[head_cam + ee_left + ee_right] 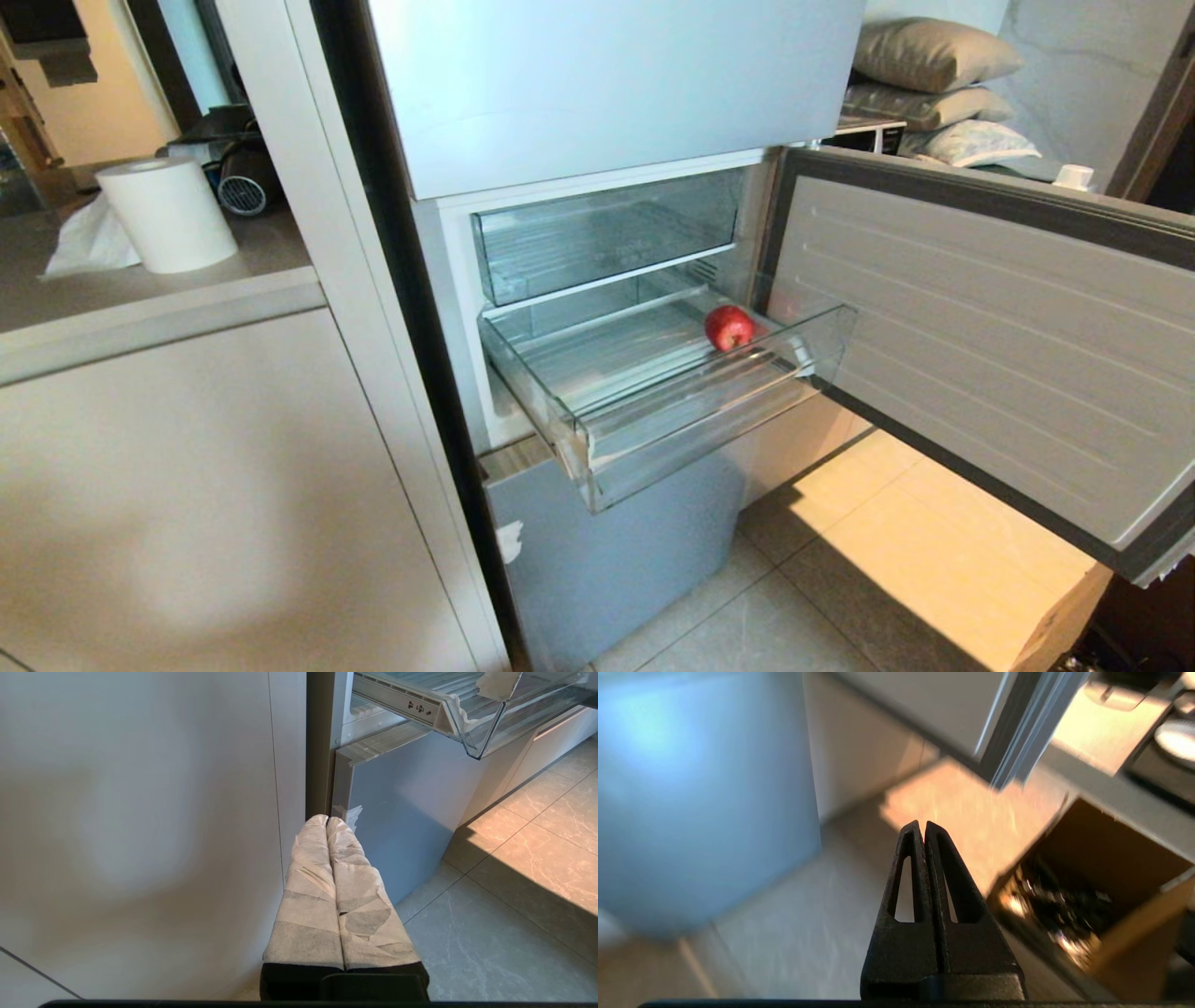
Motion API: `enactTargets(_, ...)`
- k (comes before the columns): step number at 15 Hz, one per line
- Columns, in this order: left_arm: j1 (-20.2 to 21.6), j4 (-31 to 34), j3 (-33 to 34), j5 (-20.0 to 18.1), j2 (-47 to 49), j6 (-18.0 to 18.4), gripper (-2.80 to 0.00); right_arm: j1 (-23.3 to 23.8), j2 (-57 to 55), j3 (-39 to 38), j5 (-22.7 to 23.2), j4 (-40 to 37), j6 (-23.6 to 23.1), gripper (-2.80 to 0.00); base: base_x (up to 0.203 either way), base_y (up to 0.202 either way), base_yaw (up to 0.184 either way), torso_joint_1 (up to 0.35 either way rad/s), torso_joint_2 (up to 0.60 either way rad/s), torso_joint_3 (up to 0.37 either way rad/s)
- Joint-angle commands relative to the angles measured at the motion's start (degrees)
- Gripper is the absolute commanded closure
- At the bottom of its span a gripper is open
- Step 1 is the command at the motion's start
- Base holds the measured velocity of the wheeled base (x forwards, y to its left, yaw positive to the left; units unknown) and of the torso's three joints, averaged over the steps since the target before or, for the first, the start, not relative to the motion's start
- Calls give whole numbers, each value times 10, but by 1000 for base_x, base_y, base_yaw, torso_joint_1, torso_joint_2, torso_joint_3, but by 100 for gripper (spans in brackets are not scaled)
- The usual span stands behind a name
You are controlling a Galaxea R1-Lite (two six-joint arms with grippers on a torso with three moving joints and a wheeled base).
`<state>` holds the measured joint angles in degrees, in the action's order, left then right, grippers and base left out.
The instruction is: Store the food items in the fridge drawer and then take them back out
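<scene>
Inside fridge drawer (pixel 597 439): apple (pixel 729 328).

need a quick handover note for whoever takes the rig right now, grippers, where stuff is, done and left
Left gripper: shut, empty, low by the fridge's bottom panel.
Right gripper: shut, empty, over the floor beside the fridge.
Neither arm shows in the head view.
Apple: lying in the pulled-out drawer, near its right side. Fridge door is open.
Done: apple is in the drawer.
Left: take the apple back out; no other food is visible.
</scene>
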<state>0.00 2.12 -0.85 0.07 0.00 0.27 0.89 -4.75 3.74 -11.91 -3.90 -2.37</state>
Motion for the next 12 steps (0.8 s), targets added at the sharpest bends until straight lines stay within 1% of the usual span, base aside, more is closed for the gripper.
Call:
enactTargets(1,0,0,0,0,1,0,0,-3,47,-1,0,0,12,0,0,0,0,0,0,0)
enactTargets(5,0,0,0,0,1,0,0,-4,48,-1,0,1,21,0,0,0,0,0,0,0)
enactTargets(8,0,0,0,0,1,0,0,-3,48,0,-13,1,46,0,0,0,0,0,0,0)
enactTargets(10,0,0,0,0,1,0,0,-3,48,1,-8,0,42,0,0,0,0,0,0,0)
enactTargets(11,0,0,0,0,1,0,0,-4,47,-1,26,-3,37,0,0,0,0,0,0,0)
enactTargets(12,0,0,0,0,1,0,0,-4,47,-8,99,-6,19,0,0,0,0,0,0,0)
